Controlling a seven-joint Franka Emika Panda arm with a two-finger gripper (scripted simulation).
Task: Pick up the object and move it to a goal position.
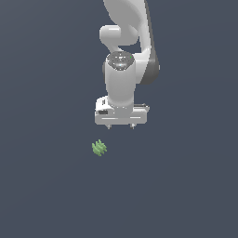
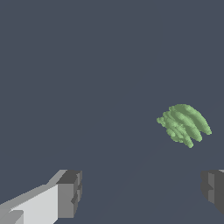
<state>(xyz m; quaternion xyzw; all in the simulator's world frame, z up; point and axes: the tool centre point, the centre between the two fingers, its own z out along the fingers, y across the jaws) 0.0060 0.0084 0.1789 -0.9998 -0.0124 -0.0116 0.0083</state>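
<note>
Closest to the wrist camera are two dark grey fingertips (image 2: 70,192), one attached to a white finger body that is cut off by the frame edge, the other barely entering the picture at the opposite edge. They stand spread wide apart with nothing between them, so the gripper (image 2: 142,192) is holding nothing. Beyond them lies the object (image 2: 183,124), a small bright green ridged lump, resting on the plain dark grey floor (image 2: 87,65); it is clear of both fingertips and sits off the midline, nearer the mostly hidden one.

From the exterior view, the gripper (image 1: 121,125) hangs pointing downward, and only two short tips show under its white body. The object (image 1: 99,148) lies nearer the camera and toward the exterior view's left of the gripper, apart from it. The arm (image 1: 128,42) is cut off at the upper frame edge, so its base cannot be seen.
</note>
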